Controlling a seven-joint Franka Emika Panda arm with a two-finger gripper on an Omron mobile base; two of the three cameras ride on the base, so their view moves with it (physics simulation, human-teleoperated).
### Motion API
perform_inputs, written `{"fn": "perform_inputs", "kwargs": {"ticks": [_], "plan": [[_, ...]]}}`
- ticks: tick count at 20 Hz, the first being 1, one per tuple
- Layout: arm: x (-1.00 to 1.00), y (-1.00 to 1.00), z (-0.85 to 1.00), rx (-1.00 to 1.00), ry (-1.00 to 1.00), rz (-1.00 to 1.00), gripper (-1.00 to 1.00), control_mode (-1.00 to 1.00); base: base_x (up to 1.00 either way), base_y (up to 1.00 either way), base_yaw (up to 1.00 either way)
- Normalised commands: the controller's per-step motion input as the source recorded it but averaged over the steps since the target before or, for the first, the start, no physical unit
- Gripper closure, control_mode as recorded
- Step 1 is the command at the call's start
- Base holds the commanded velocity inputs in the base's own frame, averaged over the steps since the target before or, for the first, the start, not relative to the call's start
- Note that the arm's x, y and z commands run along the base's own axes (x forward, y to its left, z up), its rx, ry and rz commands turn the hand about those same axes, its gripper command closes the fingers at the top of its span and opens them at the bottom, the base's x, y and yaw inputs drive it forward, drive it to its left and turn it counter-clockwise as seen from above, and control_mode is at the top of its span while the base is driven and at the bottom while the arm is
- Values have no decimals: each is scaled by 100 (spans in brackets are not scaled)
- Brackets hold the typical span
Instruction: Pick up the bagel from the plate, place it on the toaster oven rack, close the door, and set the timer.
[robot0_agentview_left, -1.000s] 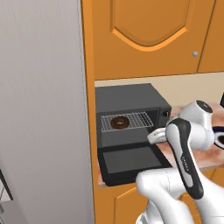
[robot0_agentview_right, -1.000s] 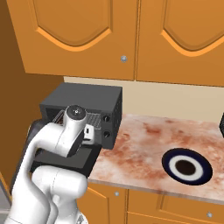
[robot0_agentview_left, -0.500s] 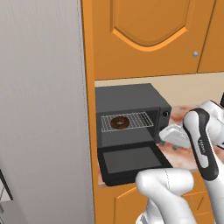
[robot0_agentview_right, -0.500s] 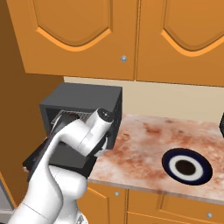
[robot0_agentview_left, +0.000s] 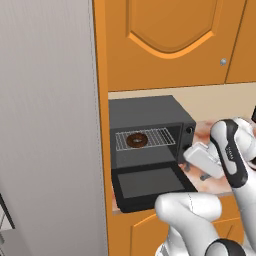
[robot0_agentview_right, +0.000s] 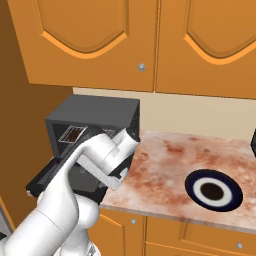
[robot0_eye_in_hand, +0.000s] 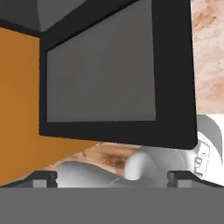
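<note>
The bagel lies flat on the toaster oven rack; the door hangs open, level. The hand is spread wide, empty.

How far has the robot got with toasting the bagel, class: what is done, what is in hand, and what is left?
Done: the bagel lies on the toaster oven rack, and the plate sits bare on the counter. In hand: the gripper, jaws apart and holding nothing, hangs over the door, which lies folded down flat. Left: closing that door and setting the timer.
</note>
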Motion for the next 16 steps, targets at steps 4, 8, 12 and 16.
{"fn": "perform_inputs", "kwargs": {"ticks": [4,8,12,16], "plan": [[-16,-1,-31,0,9,-15,-100,-100,0,0,0],[-24,-8,-30,0,4,-19,-100,-100,0,0,0],[-27,-9,-34,0,5,-21,-100,-100,0,0,0],[-8,-4,-35,0,7,-17,-100,-100,0,0,0]]}}
